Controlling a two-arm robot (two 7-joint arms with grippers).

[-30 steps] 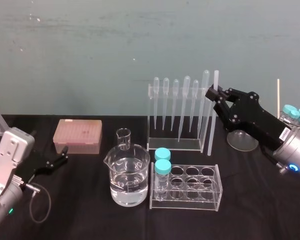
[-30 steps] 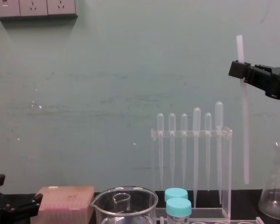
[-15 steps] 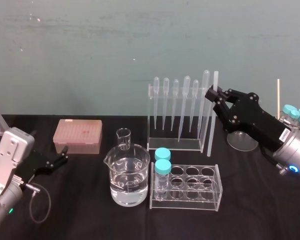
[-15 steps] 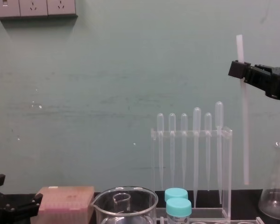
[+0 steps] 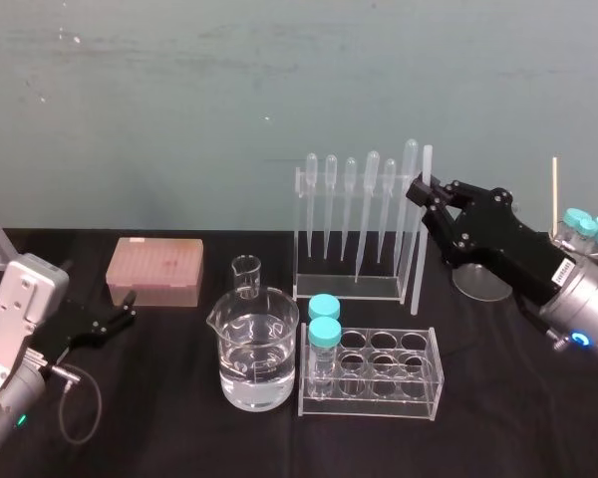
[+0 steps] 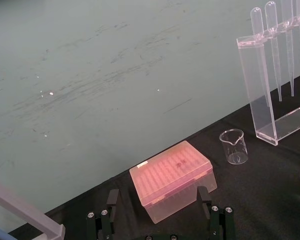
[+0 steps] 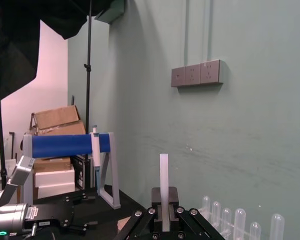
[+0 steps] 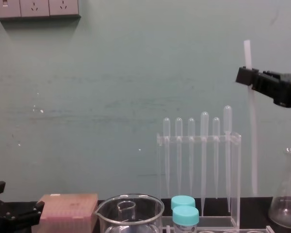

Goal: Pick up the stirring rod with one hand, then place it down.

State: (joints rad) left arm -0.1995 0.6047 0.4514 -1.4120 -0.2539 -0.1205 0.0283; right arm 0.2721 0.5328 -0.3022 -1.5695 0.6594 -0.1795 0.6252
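**Head view.** My right claw point(image 5: 420, 189), black and two-fingered, is closed on the long, thin, translucent-white stirring rod point(image 5: 419, 254) near its upper end. The rod stands almost upright, just beside the right end of the clear acrylic pipette rack point(image 5: 347, 289). My left claw point(image 5: 120, 317) is parked low at the left, over the black desk point(image 5: 179, 438).

**Left wrist view.** The left claw point(image 6: 158, 195) has its fingers wide apart and holds nothing.

**Right wrist view.** The rod point(image 7: 163, 172) is pinched between my fingers, its top standing clear above them. Its lower length is hidden here.

**Chest view.** Rod point(image 8: 253, 145) and right claw point(image 8: 246, 76) sit slightly lower than half a second ago. I judge that the setting-down has begun. This side-on view shows the rod's lower tip still in the air, not touching the desk.
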